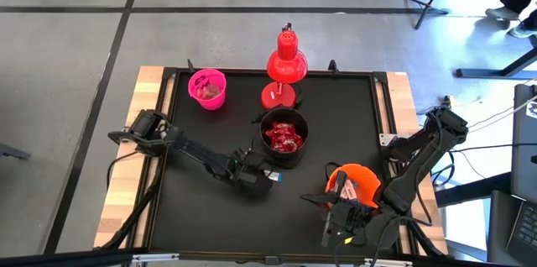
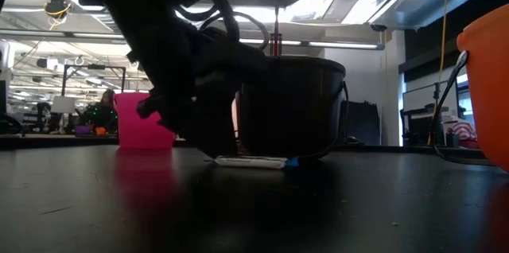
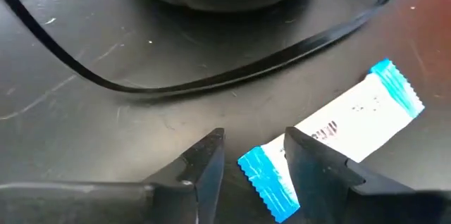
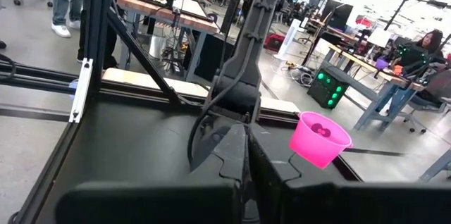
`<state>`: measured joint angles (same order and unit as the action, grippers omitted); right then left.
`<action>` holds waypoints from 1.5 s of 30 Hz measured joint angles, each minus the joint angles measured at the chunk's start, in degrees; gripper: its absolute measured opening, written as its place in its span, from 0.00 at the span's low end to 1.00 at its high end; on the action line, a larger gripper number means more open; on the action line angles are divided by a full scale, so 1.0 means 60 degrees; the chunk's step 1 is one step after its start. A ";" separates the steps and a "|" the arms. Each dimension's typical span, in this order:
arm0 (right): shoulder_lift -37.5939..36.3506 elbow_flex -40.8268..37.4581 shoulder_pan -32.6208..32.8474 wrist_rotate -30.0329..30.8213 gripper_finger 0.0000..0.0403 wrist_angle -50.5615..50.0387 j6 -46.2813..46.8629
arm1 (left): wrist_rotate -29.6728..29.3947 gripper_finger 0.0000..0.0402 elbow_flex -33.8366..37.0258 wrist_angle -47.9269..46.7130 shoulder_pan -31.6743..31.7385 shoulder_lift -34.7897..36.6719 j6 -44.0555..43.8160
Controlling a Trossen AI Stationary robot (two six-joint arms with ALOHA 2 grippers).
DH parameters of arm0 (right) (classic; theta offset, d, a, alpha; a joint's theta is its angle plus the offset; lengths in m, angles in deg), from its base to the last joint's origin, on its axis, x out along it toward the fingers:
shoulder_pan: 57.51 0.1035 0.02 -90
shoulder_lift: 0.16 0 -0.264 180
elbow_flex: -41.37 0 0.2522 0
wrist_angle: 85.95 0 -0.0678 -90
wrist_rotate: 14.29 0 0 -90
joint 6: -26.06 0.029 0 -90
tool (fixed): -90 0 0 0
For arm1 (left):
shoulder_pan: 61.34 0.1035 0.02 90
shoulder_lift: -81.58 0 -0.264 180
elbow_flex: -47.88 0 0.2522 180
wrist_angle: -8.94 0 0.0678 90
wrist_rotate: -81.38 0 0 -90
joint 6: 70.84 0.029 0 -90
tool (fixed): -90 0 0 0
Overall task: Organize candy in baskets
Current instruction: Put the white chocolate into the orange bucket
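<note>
A white wrapped candy with blue ends [image 3: 345, 122] lies flat on the black mat just in front of the black basket [image 1: 284, 138], which holds red candies; it also shows in the low view as the candy [image 2: 250, 161]. My left gripper [image 3: 255, 137] is open and low over the candy's near blue end [image 3: 266, 180], which lies between the fingers. The pink basket [image 1: 207, 88] holds a few candies. My right gripper [image 4: 246, 155] is shut and hovers beside the orange basket [image 1: 356, 183] at the table's near right. My left gripper comes at the candy slanting down from the table's left. One finger [image 3: 308, 159] stands over the wrapper near its blue end [image 3: 266, 180]. Whether it touches the wrapper, I cannot tell. The candy lies flat on the mat.
A red desk lamp [image 1: 285, 65] stands behind the black basket. The black basket's thin handle [image 3: 232, 76] lies on the mat close ahead of my left fingers. Open mat stretches across the near left [image 1: 193, 217]. People sit at desks beyond the table.
</note>
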<state>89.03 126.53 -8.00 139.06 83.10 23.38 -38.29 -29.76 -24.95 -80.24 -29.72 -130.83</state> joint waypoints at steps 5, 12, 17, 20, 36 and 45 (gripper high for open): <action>0.0000 0.0000 0.0000 0.0000 0.04 0.0003 -0.0022 | 0.0545 0.35 0.0074 0.0148 -0.0209 0.0017 0.0129; 0.0000 0.0000 0.0000 0.0000 0.04 0.0001 -0.0025 | 0.2219 0.34 0.0038 0.0234 -0.1273 0.0107 0.1038; 0.0004 0.0000 -0.0007 0.0000 0.04 0.0019 -0.0025 | 0.1789 0.34 0.0109 -0.0092 -0.2135 0.0588 0.2284; 0.0004 0.0000 -0.0007 0.0000 0.04 0.0037 -0.0029 | 0.1249 0.34 0.0102 0.0007 -0.2400 0.1118 0.3431; 0.0004 0.0000 -0.0024 0.0000 0.04 0.0047 -0.0029 | 0.3008 0.34 -0.0168 0.0999 -0.3055 0.1212 0.9048; 0.0007 -0.0004 -0.0230 0.0000 0.04 0.0036 0.0151 | 0.2720 0.34 -0.2066 0.0046 -0.2892 0.0092 1.1355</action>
<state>89.07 126.51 -9.38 139.06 83.32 24.28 -21.97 -42.16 -24.67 -97.60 -29.16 -62.70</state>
